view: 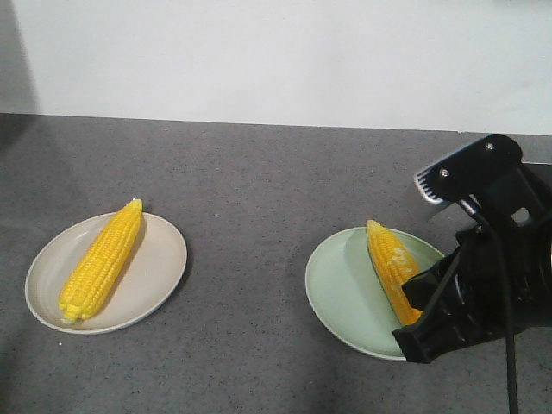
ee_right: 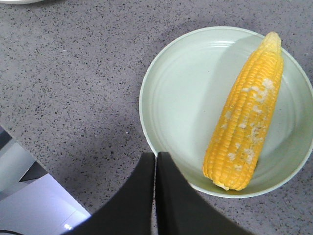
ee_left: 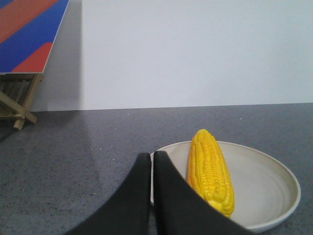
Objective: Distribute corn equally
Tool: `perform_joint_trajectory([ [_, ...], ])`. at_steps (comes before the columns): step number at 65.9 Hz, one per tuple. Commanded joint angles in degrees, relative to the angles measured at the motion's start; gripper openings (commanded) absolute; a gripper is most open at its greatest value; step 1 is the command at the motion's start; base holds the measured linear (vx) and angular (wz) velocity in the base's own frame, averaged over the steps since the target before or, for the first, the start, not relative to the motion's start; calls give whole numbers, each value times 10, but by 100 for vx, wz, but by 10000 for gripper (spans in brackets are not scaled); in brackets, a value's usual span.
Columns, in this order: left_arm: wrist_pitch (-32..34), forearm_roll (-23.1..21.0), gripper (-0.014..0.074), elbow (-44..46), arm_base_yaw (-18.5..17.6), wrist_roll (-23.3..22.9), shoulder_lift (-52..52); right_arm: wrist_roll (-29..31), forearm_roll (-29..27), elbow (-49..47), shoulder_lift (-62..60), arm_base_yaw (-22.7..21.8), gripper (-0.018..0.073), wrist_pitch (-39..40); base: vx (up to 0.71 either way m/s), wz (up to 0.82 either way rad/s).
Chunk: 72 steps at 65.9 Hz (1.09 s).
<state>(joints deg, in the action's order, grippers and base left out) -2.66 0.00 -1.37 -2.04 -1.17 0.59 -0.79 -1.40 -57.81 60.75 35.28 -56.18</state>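
The exterior front-facing camera sits high at the near side and looks down and away across the dark grey speckled tabletop (view: 259,172) to the white wall (view: 276,52) at the far edge, taking in both plates at middle range.

The left wrist camera rides low, close to the surface, facing almost level toward the far wall. It shares with the front view the round beige plate (ee_left: 274,181) holding a plain yellow cob (ee_left: 210,171), the left-hand plate (view: 159,259) there.

The right wrist camera looks almost straight down from close above. It shares the round pale green plate (ee_right: 181,98) and its white-patched yellow cob (ee_right: 249,117), the front view's right-hand plate (view: 341,285).
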Motion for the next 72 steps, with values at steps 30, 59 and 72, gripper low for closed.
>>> perform_joint_trajectory([
  [30,45,-4,-8,-8,1,-6,10,8,-2,2,-28,-29,-8,37,0,0],
  [59,45,-4,-8,-8,1,-6,10,55,14,318,-305,-275,-6,407,0,0],
  [72,45,-4,-8,-8,1,-6,10,55,3,469,-466,-340,-6,512,0,0],
])
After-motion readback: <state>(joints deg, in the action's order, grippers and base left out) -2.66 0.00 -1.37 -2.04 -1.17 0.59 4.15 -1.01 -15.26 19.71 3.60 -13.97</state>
